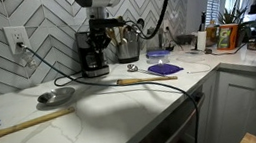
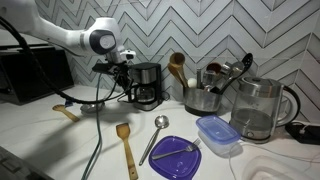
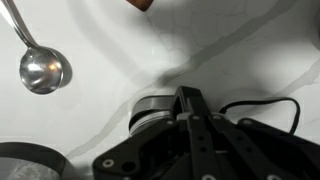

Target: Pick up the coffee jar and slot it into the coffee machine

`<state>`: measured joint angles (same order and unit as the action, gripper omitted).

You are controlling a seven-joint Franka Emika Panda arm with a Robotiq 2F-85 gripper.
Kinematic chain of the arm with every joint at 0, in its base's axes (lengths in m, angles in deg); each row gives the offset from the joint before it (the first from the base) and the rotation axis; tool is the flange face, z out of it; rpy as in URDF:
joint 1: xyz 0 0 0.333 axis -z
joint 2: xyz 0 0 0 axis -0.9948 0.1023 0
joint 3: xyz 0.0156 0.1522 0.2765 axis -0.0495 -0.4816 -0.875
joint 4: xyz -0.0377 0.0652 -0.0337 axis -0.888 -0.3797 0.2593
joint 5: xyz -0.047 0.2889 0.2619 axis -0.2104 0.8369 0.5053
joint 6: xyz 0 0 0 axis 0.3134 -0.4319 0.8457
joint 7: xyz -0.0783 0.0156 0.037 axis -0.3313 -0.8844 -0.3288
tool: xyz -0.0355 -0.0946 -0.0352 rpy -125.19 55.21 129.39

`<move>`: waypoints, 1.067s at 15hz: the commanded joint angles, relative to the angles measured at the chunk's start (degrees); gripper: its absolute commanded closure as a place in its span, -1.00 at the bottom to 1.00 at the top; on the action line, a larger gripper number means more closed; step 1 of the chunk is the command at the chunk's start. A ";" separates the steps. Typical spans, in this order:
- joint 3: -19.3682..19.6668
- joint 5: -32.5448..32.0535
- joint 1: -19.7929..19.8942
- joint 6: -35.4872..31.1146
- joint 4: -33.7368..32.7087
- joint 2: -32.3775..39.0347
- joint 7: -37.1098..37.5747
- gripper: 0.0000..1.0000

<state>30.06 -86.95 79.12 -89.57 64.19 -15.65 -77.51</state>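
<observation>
The black coffee machine (image 1: 92, 52) stands against the tiled wall in both exterior views (image 2: 146, 82). The dark coffee jar (image 2: 147, 97) sits in its front bay (image 1: 94, 64). My gripper (image 1: 97, 29) hangs below the level of the machine's top, at its side in an exterior view (image 2: 122, 64). In the wrist view my gripper (image 3: 186, 95) has its fingers pressed together with nothing seen between them. Under them lies a round dark thing with a grey rim (image 3: 150, 110); I cannot tell whether it is the jar or the machine. The black power cord (image 3: 262, 103) curves beside it.
A metal ladle (image 3: 45, 70) lies on the white counter (image 1: 123, 107). A wooden spatula (image 2: 125, 146), a purple plate (image 2: 175, 158), a blue-lidded box (image 2: 218, 133), a steel canister of utensils (image 2: 205, 95) and a glass kettle (image 2: 256, 110) are nearby. A black cable (image 1: 160, 85) crosses the counter.
</observation>
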 commanded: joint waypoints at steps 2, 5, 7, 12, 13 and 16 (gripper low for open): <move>0.59 -0.69 0.03 -3.22 0.05 1.23 1.95 1.00; 0.26 0.34 0.20 -4.52 0.24 1.53 0.70 1.00; 0.20 0.65 0.23 -4.92 0.26 1.66 0.57 1.00; 0.25 0.64 0.26 -6.57 0.87 1.93 0.42 1.00; 0.16 0.78 0.25 -5.97 0.95 1.71 0.21 1.00; 0.06 0.62 0.14 -4.56 1.79 -0.05 -0.01 1.00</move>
<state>30.16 -86.81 79.08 -93.84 64.57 -14.24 -76.77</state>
